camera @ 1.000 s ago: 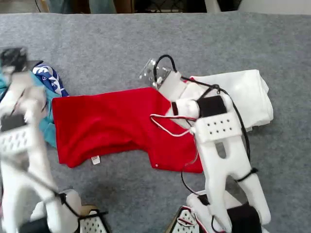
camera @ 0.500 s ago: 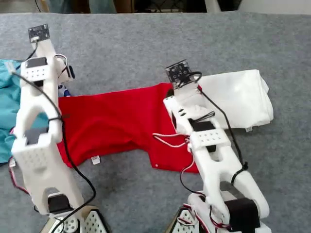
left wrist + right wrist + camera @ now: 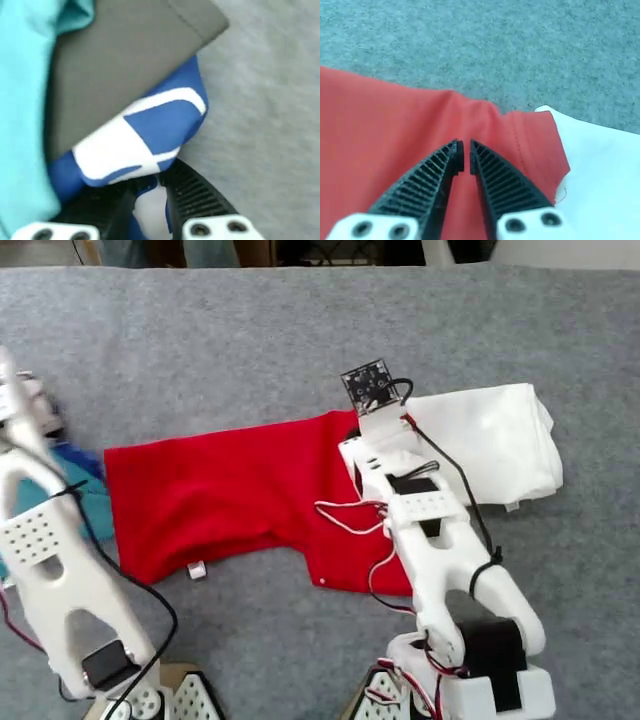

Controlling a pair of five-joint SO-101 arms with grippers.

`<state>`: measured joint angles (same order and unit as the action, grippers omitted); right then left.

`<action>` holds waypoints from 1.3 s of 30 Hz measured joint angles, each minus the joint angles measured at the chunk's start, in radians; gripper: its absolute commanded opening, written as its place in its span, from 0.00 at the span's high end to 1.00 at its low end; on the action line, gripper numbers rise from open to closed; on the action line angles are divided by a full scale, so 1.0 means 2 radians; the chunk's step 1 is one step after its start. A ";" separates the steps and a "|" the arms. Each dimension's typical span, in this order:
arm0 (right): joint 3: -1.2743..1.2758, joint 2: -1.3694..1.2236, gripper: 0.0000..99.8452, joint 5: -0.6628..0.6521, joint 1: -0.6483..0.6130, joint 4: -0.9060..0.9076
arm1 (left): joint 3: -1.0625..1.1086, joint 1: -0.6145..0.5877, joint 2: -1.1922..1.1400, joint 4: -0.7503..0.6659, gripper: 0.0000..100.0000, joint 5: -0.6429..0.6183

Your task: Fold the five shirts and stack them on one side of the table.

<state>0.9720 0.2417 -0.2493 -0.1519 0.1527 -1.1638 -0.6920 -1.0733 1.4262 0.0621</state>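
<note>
Left gripper (image 3: 150,182) jaws were close together with blue and white cloth between them. It looked like a pinch on the blue and white shirt (image 3: 150,125), though the contact itself was partly hidden. Right gripper (image 3: 465,150) jaws were all but together with a thin sliver of gap. They hung over the red shirt (image 3: 230,495) with nothing clearly clamped.

Progress, judged from the layout:
- White shirt (image 3: 490,440) lay on the right of the table (image 3: 250,330) as a compact folded bundle, its near edge touching the red shirt. Probably the one finished fold.
- Red shirt was spread mostly flat mid-table with one lower corner hanging out. Not folded into a packet yet. The right gripper sat at its top edge, just beside the white shirt.
- Teal shirt (image 3: 85,490) was bunched at the far left edge, beside the red one.
- In the left wrist view, the blue and white shirt and a dark grey cloth (image 3: 125,65) were heaped with the teal one. All of it was unfolded.

So roughly one of five was done. Four folds were left, and no stack had been built yet. The white shirt's side looked like the likely place for it.
</note>
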 measured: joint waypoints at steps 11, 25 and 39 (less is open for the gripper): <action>0.000 0.000 0.96 0.000 0.000 0.002 | -0.213 -0.025 -0.055 0.004 0.92 0.011; 0.000 0.000 0.96 -0.001 0.000 0.011 | -0.119 0.083 0.102 0.166 0.92 -0.022; 0.000 -0.001 0.96 -0.001 -0.001 0.011 | 0.685 0.093 0.493 -0.012 0.92 0.042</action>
<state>0.9720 0.2401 -0.2509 -0.1534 0.1741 0.2064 -0.5063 -0.0882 1.4032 0.1465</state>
